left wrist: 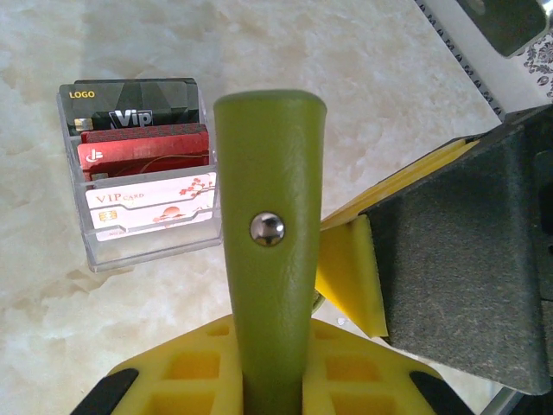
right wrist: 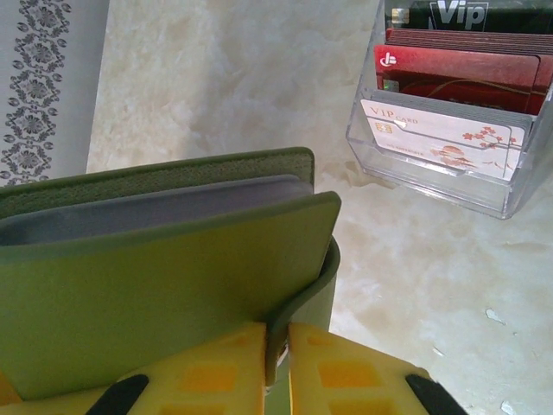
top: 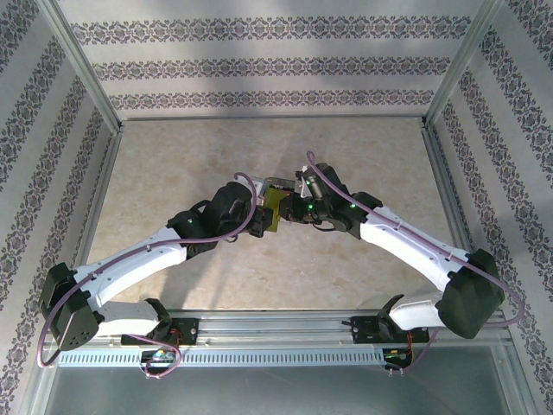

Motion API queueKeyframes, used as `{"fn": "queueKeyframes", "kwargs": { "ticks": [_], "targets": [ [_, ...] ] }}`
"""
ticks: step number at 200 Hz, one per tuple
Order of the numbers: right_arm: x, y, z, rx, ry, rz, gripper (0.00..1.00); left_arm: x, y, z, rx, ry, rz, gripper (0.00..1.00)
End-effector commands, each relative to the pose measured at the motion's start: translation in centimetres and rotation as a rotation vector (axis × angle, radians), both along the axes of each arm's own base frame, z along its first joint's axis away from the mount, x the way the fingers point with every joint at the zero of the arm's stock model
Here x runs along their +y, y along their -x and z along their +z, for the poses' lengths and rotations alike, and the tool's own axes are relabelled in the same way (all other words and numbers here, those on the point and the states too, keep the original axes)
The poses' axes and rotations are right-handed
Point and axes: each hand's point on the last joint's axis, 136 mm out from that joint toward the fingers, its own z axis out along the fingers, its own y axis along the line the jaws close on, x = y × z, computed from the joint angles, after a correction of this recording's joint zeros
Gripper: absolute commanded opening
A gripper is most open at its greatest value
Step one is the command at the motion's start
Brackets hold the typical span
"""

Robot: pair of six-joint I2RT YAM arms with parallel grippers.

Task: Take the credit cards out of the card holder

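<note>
The card holder point(top: 271, 213), a small olive-green wallet, hangs above the table's middle between both grippers. My left gripper point(left wrist: 270, 350) is shut on its green strap point(left wrist: 270, 173), which carries a metal snap. My right gripper point(right wrist: 276, 346) is shut on a curved green flap at the wallet's corner. In the right wrist view the card holder point(right wrist: 155, 294) stands slightly parted, with greyish inner pockets point(right wrist: 147, 212) between the green covers. The credit cards inside it are hidden. From above, the left gripper point(top: 257, 221) and the right gripper point(top: 290, 211) face each other across the wallet.
A clear plastic tray point(left wrist: 147, 246) stands on the marble table just beyond the grippers, holding black, red and white cards in tiers. The same tray point(right wrist: 415, 177) sits at the upper right of the right wrist view. Patterned walls with metal posts point(top: 86, 65) enclose the table.
</note>
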Motion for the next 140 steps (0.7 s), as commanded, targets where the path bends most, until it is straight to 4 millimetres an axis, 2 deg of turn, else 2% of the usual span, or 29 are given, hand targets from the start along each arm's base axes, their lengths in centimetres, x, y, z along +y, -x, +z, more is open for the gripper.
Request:
{"fn": "queueKeyframes", "kwargs": {
  "ticks": [1,18,41,68,103,140],
  "targets": [
    [-0.8,0.6,-2.7,0.06,0.064,-0.016,0.13,-1.0,-0.7,3.9,-0.099,0.109,-0.008,0.0],
    [-0.8,0.7,-3.0,0.069,0.066,-0.014,0.1,-0.9,-0.7,3.9,-0.1,0.107,-0.003,0.0],
    [-1.2,0.8,-2.9,0.059,0.074,-0.019,0.0,-0.7,-0.8,4.1,-0.106,0.108,0.008,0.0],
    [-2.3,0.9,-2.6,0.04,0.098,-0.019,0.0,-0.4,-0.7,4.3,-0.104,0.103,0.014,0.0],
    [-4.5,1.1,-3.6,0.034,0.155,-0.023,0.0,0.1,-0.6,4.9,-0.07,0.146,0.001,0.0],
    [-7.2,1.1,-4.6,0.022,0.207,-0.043,0.0,1.6,-0.7,5.2,-0.056,0.196,0.025,0.0]
  ]
}}
